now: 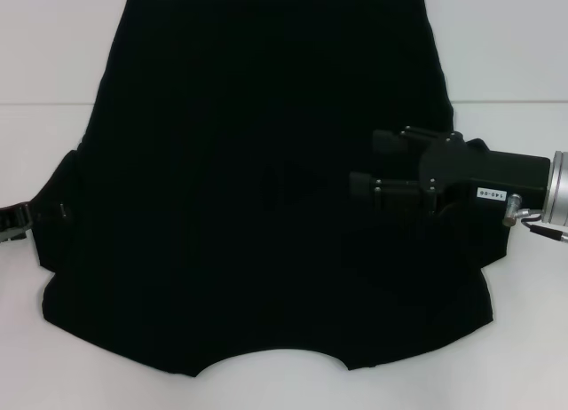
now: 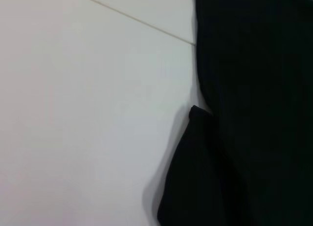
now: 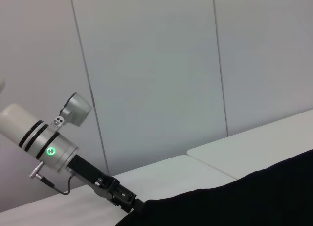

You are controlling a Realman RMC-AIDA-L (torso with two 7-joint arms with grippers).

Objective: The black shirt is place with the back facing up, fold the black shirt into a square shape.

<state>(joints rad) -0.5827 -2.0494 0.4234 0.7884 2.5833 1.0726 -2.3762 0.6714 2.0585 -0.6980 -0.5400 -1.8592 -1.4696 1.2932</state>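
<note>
The black shirt (image 1: 240, 206) lies spread flat on the white table (image 1: 44, 46), its neck cut-out toward the near edge. My right gripper (image 1: 366, 165) reaches in from the right and hovers over the shirt's right half. Its two fingers (image 1: 389, 142) point left, stand apart and hold nothing. My left gripper (image 1: 49, 213) is at the shirt's left sleeve, dark against the dark cloth. The right wrist view shows the left gripper (image 3: 128, 202) meeting the shirt's edge (image 3: 234, 201). The left wrist view shows only the shirt's side and sleeve (image 2: 205, 172) on the table.
A seam in the tabletop (image 2: 132, 19) runs under the shirt. Bare white table (image 1: 532, 339) lies left and right of the shirt. Grey wall panels (image 3: 156, 64) stand behind the table in the right wrist view.
</note>
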